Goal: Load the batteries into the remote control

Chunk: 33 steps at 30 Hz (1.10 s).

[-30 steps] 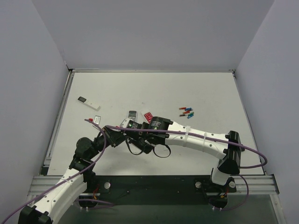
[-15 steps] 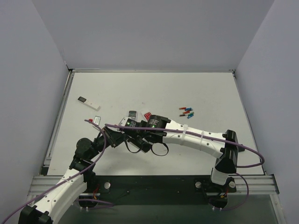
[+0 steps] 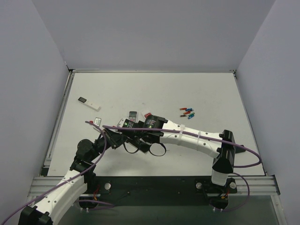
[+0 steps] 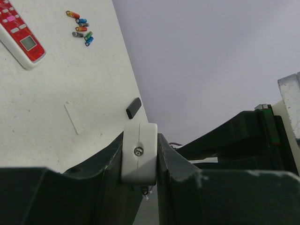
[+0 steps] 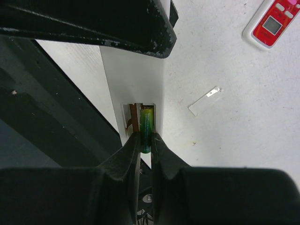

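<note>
Slim white plastic remote control (image 5: 133, 79): plain white shell. Small cylindrical battery (image 5: 146, 127): green, yellowish at one end. Loose cylindrical batteries (image 4: 82, 30), 11 o'clock in left wrist view: orange, blue, green, grey. Short flat plastic remote (image 4: 21, 40), 10 o'clock: red face, white rim, pink button.

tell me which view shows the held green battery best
Right wrist: the green battery sits pinched in the right tool at the remote slot. The top view hides it under the arms; the left wrist misses it.

White remote (image 5: 135, 75), back showing, batt bay open, green batt (image 5: 146, 129) lengthwise in slot; spare batts (image 3: 188, 112) clustered well apart
</note>
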Each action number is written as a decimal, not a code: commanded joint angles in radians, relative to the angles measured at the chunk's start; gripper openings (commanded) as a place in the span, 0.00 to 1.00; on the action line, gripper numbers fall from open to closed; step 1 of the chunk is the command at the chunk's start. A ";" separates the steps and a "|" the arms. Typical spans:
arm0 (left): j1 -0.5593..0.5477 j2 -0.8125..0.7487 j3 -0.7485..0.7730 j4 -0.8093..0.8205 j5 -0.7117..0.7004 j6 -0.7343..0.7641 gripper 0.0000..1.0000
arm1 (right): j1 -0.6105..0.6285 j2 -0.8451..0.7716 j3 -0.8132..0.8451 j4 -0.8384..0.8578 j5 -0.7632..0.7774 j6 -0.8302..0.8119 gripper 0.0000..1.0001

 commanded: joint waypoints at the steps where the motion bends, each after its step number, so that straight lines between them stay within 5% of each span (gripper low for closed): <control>1: -0.016 -0.018 0.020 0.094 0.032 -0.041 0.00 | 0.002 0.026 0.038 -0.021 0.064 -0.021 0.04; 33: -0.018 -0.006 -0.009 -0.015 -0.025 -0.108 0.00 | 0.032 -0.052 0.070 -0.027 0.049 -0.012 0.40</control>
